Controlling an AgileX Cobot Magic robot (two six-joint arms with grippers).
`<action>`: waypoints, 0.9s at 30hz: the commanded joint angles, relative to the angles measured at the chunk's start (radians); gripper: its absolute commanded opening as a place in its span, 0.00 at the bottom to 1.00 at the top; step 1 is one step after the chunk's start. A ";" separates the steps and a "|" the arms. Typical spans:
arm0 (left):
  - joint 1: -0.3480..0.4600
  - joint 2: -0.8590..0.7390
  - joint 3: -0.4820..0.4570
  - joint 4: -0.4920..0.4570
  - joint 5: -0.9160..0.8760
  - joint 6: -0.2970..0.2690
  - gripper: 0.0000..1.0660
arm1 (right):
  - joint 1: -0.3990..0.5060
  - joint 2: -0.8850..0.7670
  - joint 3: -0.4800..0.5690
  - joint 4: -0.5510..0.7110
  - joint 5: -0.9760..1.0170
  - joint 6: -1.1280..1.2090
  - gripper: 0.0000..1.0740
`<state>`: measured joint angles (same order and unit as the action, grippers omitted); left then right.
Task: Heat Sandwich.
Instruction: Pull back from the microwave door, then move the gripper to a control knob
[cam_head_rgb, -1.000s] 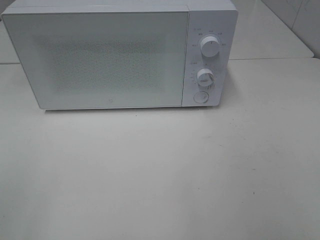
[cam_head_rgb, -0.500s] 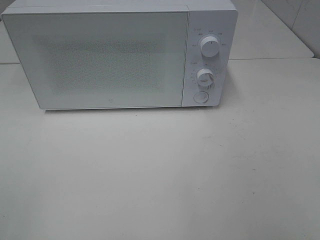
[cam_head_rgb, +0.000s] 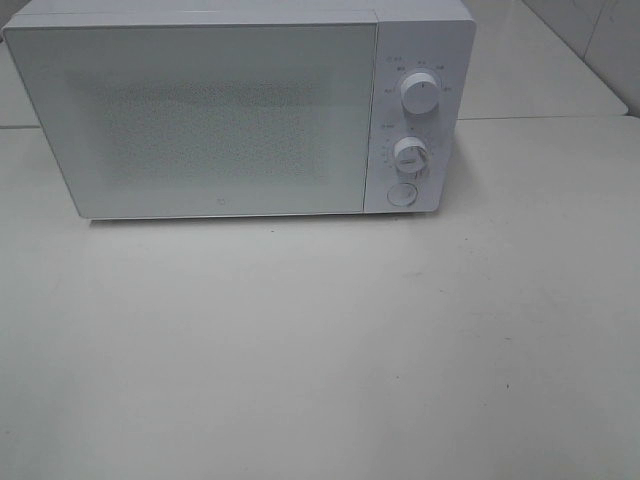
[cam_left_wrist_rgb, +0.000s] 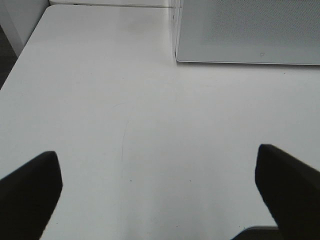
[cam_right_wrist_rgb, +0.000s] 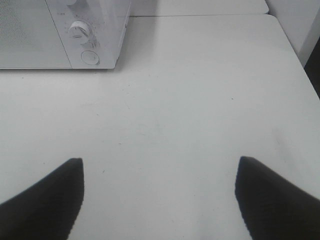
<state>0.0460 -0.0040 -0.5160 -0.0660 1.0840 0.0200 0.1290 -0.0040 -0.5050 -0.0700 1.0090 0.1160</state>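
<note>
Left pincer (cam_left_wrist_rgb: 156, 155) and right pincer (cam_right_wrist_rgb: 159, 161) wide, empty — microwave (cam_head_rgb: 220, 120) ahead, shut; press its round button (cam_right_wrist_rgb: 90, 58) squarely, right pincer nearest.

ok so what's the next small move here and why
Probably ease the right gripper toward the round button low on the microwave, which likely releases the door. That door is shut and no sandwich shows in any view. The right gripper and left gripper are both open and empty above the table, and the right one is on the button's side.
</note>
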 joint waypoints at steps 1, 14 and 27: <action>0.003 -0.024 0.001 -0.003 -0.010 0.001 0.92 | -0.008 -0.026 0.003 -0.001 -0.013 0.011 0.70; 0.003 -0.024 0.001 -0.003 -0.010 0.001 0.92 | -0.008 -0.026 0.003 -0.001 -0.013 0.011 0.70; 0.003 -0.024 0.001 -0.003 -0.010 0.001 0.92 | -0.008 -0.026 0.003 0.002 -0.013 0.011 0.70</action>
<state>0.0460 -0.0040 -0.5160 -0.0660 1.0840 0.0220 0.1290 -0.0040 -0.5050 -0.0700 1.0090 0.1160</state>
